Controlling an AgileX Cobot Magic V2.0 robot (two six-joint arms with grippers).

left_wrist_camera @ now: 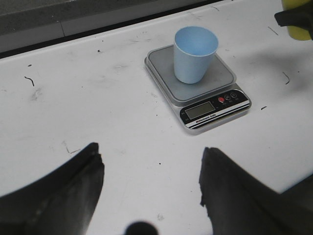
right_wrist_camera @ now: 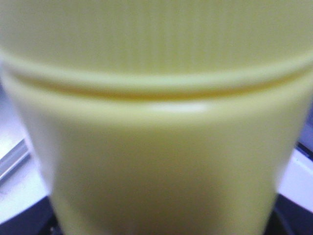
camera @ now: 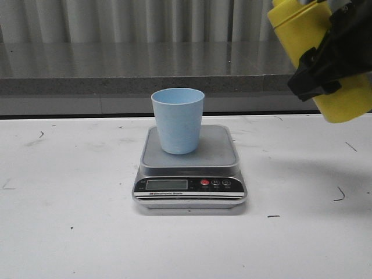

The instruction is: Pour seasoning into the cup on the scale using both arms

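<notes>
Scale [camera: 190, 174]: the silver digital kitchen scale sits flat on the white surface [camera: 70, 232], near its middle in the front view. Its black panel with LCD display and red and grey buttons faces the camera. No reading can be made out on the display.

Cup [camera: 178, 120]: the light-blue tumbler stands upright on the steel platform of the scale, mouth up, roughly centred and slightly toward the robot's left half of the platform. The left wrist view shows its interior; no contents can be told apart there.

Seasoning bottle [camera: 343, 102]: the yellow squeeze bottle is held in the air at the upper right of the front view, well above the surface and to the right of the scale, not over the cup. It is tilted, its capped end pointing up and to the left, its base lower and to the right. The nozzle tip is cut off by the frame edge. In the right wrist view the bottle's body and cap seam fill the frame, blurred.

Right pincer [camera: 325, 64]: closed around the middle of the seasoning bottle, black housing wrapping the yellow body. The fingertips themselves are hidden by the bottle.

Left pincer [left_wrist_camera: 149, 181]: seen only in the left wrist view, its two dark fingers [left_wrist_camera: 63, 196] spread wide apart, nothing between them. It hangs over bare surface, well apart from the scale and the cup.

The surface bears scattered dark scuff marks [camera: 340, 195].
</notes>
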